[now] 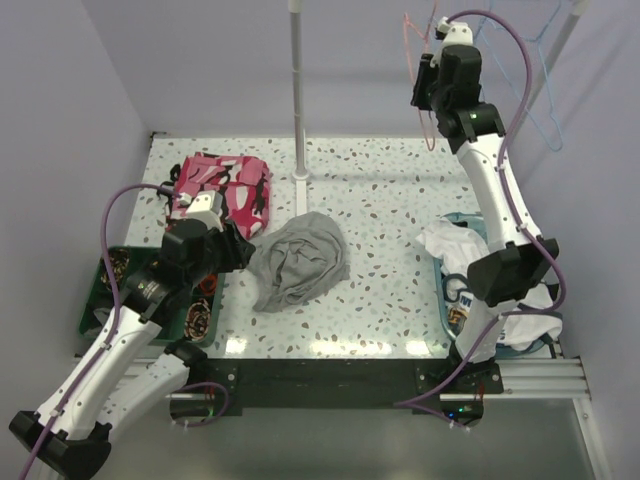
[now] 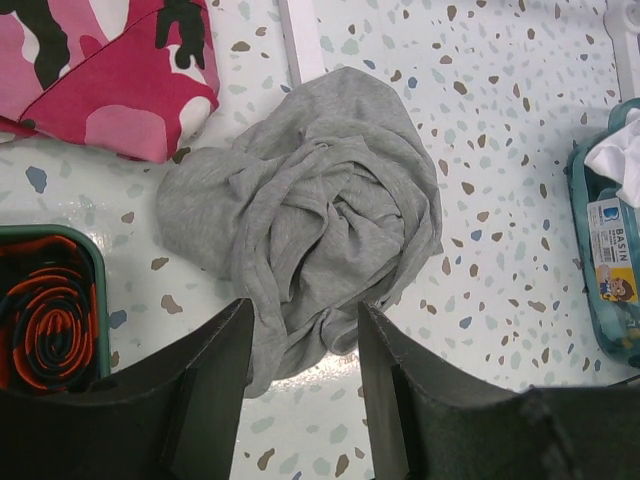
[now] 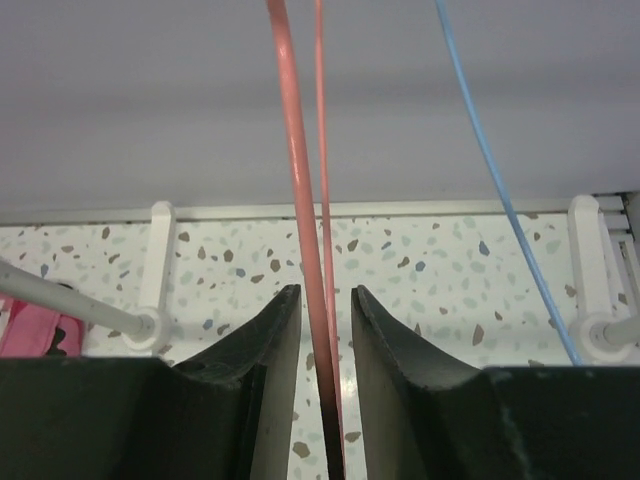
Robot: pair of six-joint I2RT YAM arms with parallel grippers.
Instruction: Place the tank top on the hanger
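Crumpled into soft, swirling folds, the heather-grey tank top lies mid-tabletop. The left gripper hovers open over its near edge. The right gripper, raised high, brackets the thin pink-red hanger; whether it pinches the wires is unclear.

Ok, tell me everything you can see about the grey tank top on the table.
The tank top is plain heather grey, soft knit by its look, with no print. It lies crumpled in a loose heap on the speckled table, folds twisted into a swirl, so straps cannot be made out. Its far edge reaches a white bar on the table; the pink camouflage garment lies close by. The left gripper hangs open over its near edge.
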